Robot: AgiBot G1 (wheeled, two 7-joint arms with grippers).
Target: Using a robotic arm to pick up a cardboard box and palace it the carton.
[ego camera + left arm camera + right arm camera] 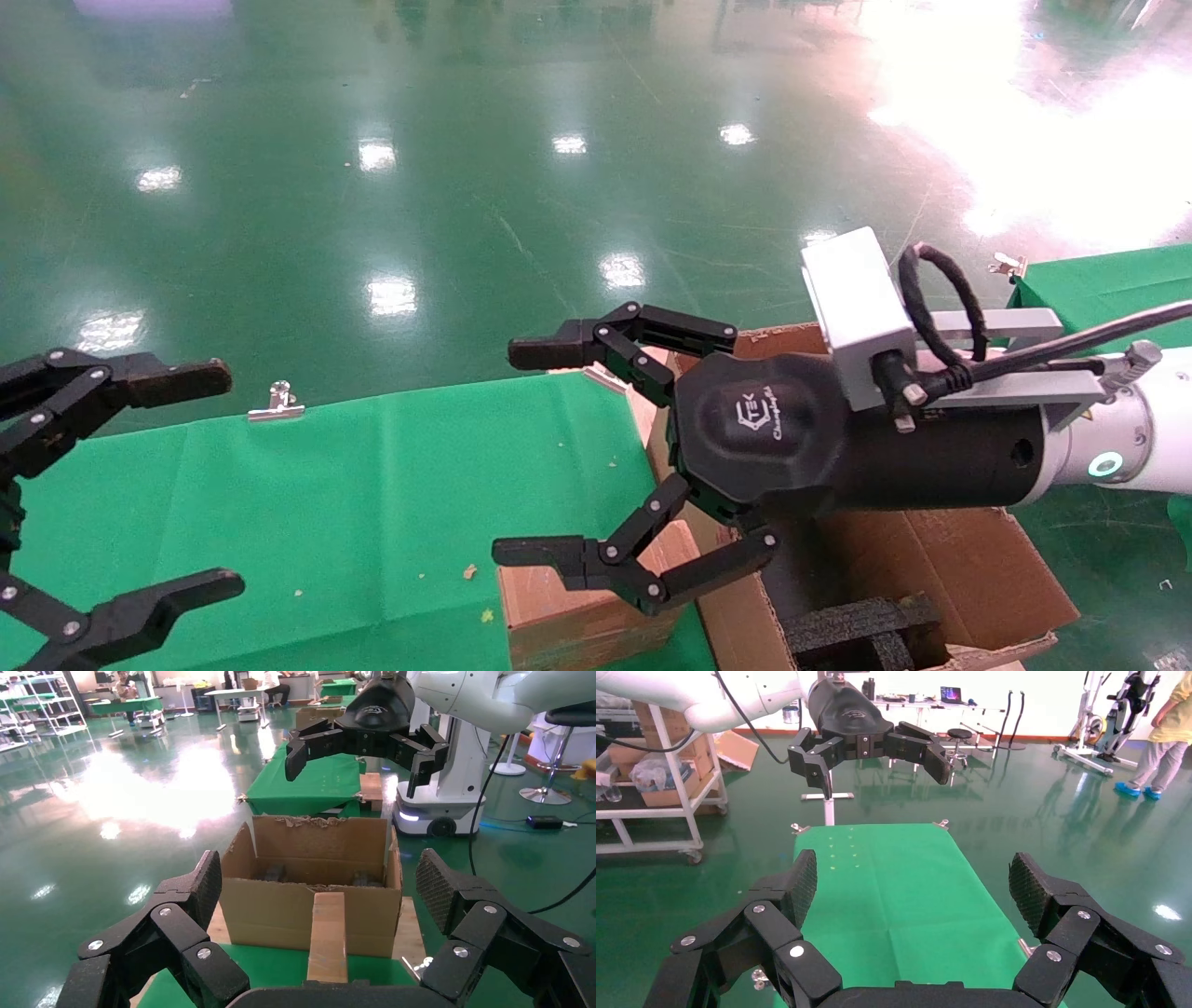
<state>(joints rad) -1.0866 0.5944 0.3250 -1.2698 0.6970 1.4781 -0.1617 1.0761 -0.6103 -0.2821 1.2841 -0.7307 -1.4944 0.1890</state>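
Head camera looks down; wrist cameras face each other (sharing the table [372,485]).

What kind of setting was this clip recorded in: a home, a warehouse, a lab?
Most likely a robot test hall or lab in an industrial building. The glossy green floor runs wide and open, a wheeled shelf cart holds boxes, and a table draped in green cloth stands beside the carton.

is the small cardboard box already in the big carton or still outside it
Still outside: the cardboard box stands on the green table against the carton outer wall. The right gripper hangs open above it, holding nothing.
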